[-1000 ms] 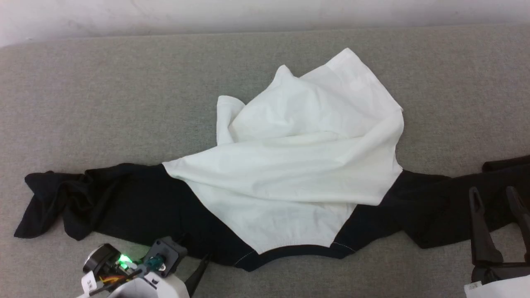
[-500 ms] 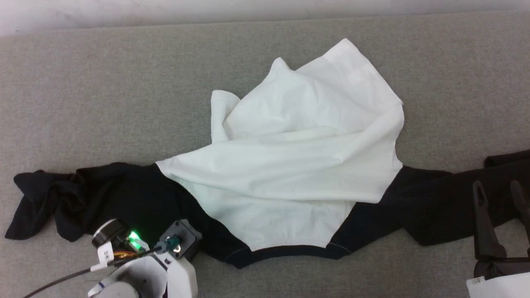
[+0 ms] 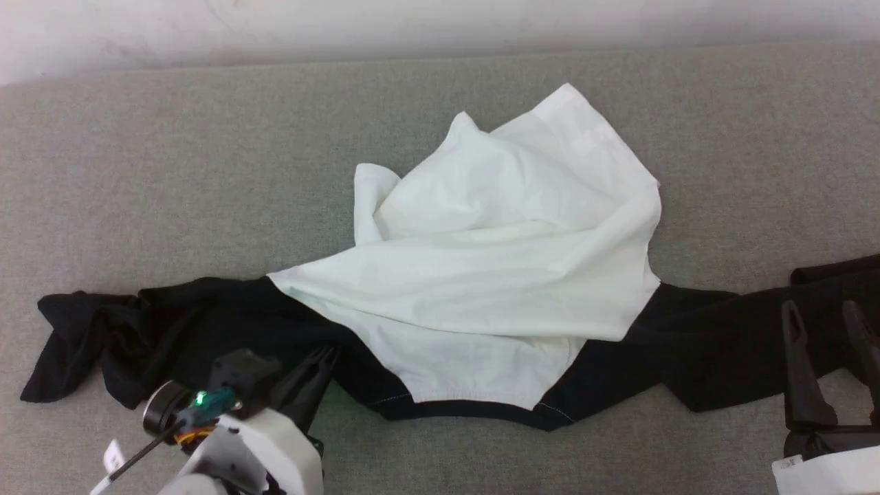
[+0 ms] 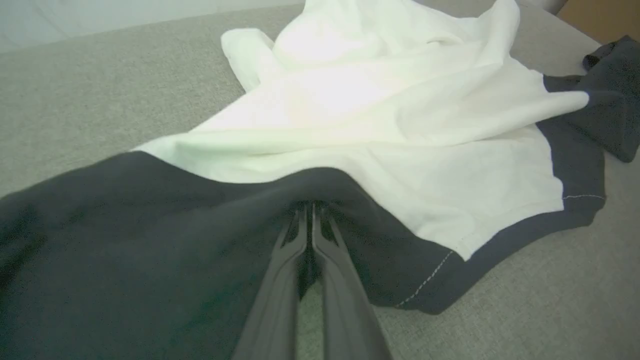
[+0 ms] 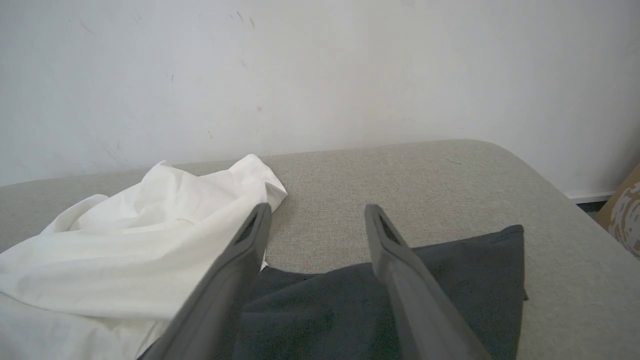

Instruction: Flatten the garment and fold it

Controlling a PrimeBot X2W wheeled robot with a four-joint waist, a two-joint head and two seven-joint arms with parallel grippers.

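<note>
Left pincer (image 4: 310, 207) clenched on black sleeve of the garment (image 3: 481, 275); right pincer (image 5: 318, 208) released.

A grey fabric surface (image 3: 137, 172) spans the scene. A white wall (image 3: 412, 20) runs along its far edge. A brown box (image 5: 622, 210) stands past its right end.

Head view: set high, facing forward and steeply down. It covers the grey surface (image 3: 137, 172) up to the wall (image 3: 440, 20), with most of the garment (image 3: 495, 275) at mid-range.

Left wrist view: set low and very near the cloth, facing along the left gripper (image 4: 308, 210) toward the white body.

Right wrist view: set a little higher, facing almost level along the right gripper (image 5: 317, 210) to the wall.

All three views share the white body.
</note>
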